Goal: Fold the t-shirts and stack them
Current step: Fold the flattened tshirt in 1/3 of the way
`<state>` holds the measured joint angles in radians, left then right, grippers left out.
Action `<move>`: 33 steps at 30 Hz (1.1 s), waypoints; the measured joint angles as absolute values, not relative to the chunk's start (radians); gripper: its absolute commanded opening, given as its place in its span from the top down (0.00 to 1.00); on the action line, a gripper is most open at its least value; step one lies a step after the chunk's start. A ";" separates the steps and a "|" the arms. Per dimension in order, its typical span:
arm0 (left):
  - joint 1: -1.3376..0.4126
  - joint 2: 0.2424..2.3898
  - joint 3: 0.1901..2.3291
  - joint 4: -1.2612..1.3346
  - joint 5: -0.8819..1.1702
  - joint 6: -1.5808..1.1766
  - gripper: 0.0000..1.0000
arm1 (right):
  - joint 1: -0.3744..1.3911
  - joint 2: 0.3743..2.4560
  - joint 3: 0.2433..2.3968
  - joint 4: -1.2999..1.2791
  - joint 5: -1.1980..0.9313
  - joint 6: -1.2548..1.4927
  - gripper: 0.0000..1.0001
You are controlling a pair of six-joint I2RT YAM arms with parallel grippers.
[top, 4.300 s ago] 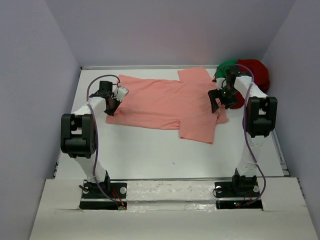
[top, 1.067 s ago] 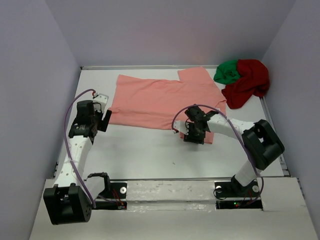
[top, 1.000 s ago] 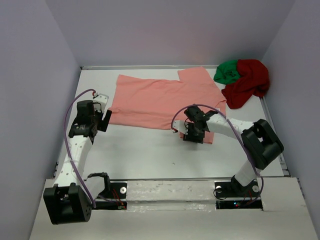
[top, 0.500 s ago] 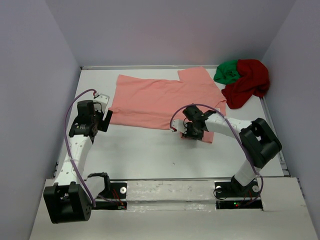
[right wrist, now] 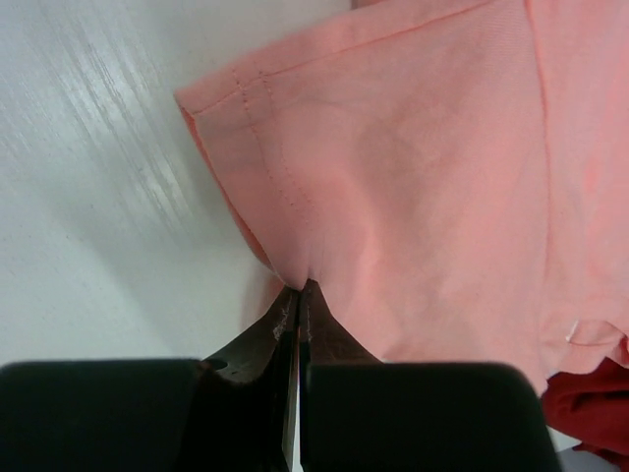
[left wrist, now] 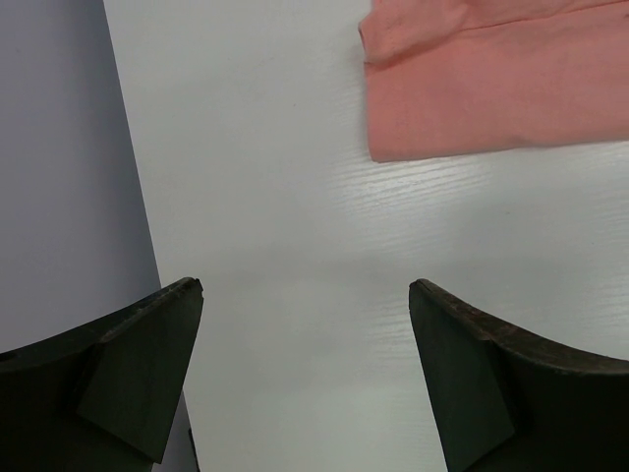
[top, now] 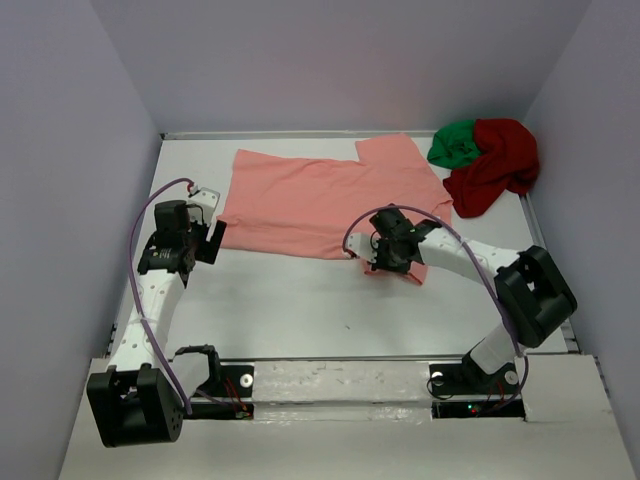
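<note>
Salmon-pink t-shirt [top: 320, 195]: spread flat across the far middle of the bench [top: 300, 310], with one short sleeve [right wrist: 393, 147] lying nearest the arms.
Right gripper [right wrist: 298, 291]: pressed together on a small pucker of that sleeve, just inside the stitched hem and near its middle.
Left gripper [left wrist: 303, 287]: spread wide with nothing between its fingers, held over bare bench just beside the shirt's near left corner.
Dark red t-shirt [top: 500, 160] and green t-shirt [top: 455, 143]: crumpled together in the far right corner, touching each other and unfolded.
Stage, as judged: the sleeve fold on the pink shirt is only being begun; nothing is folded or stacked yet.
Risk, thin bite: very little cloth is caught at the tips, so the sleeve could slip free once it is lifted or pulled.
Risk, one layer: if only the upper layer is pinched, the sleeve could be opened out instead of folded over.
Risk, dragging: the body of the shirt is not held down, so a low sideways pull could shift or wrinkle the whole garment.
Risk, crooked fold: a grip at only one point mid-hem could let the sleeve twist and land askew.
</note>
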<state>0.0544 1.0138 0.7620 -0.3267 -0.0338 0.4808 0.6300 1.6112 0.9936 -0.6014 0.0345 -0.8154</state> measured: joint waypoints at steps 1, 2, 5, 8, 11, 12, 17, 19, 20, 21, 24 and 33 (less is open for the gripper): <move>0.054 1.014 0.762 -0.327 -0.032 0.481 0.01 | 0.630 1.594 0.994 -0.604 0.039 -0.815 1.00; 0.054 1.014 0.762 -0.327 -0.030 0.481 0.01 | 0.630 1.584 0.994 -0.606 0.043 -0.814 1.00; 0.054 1.013 0.764 -0.328 -0.026 0.481 0.01 | 0.630 1.551 1.003 -0.622 0.057 -0.813 1.00; 0.054 1.014 0.768 -0.329 -0.023 0.481 0.01 | 0.630 1.539 1.023 -0.629 0.073 -0.813 1.00; 0.054 1.013 0.769 -0.331 -0.019 0.481 0.01 | 0.630 1.539 1.051 -0.629 0.093 -0.818 1.00; 0.054 1.013 0.769 -0.331 -0.019 0.481 0.01 | 0.630 1.539 1.059 -0.628 0.103 -0.821 1.00; 0.054 1.011 0.769 -0.333 -0.015 0.481 0.01 | 0.630 1.564 1.098 -0.617 0.139 -0.836 1.00; 0.054 1.007 0.769 -0.334 -0.015 0.481 0.01 | 0.630 1.581 1.113 -0.611 0.152 -0.843 1.00; 0.054 1.004 0.769 -0.334 -0.015 0.481 0.01 | 0.630 1.589 1.121 -0.606 0.160 -0.848 1.00; 0.054 1.000 0.769 -0.334 -0.015 0.481 0.01 | 0.630 1.598 1.127 -0.599 0.165 -0.851 1.00; 0.054 0.992 0.769 -0.334 -0.015 0.481 0.01 | 0.627 1.614 1.143 -0.581 0.182 -0.867 1.00; 0.054 0.993 0.769 -0.334 -0.015 0.481 0.01 | 0.538 1.655 1.245 -0.535 0.216 -0.923 1.00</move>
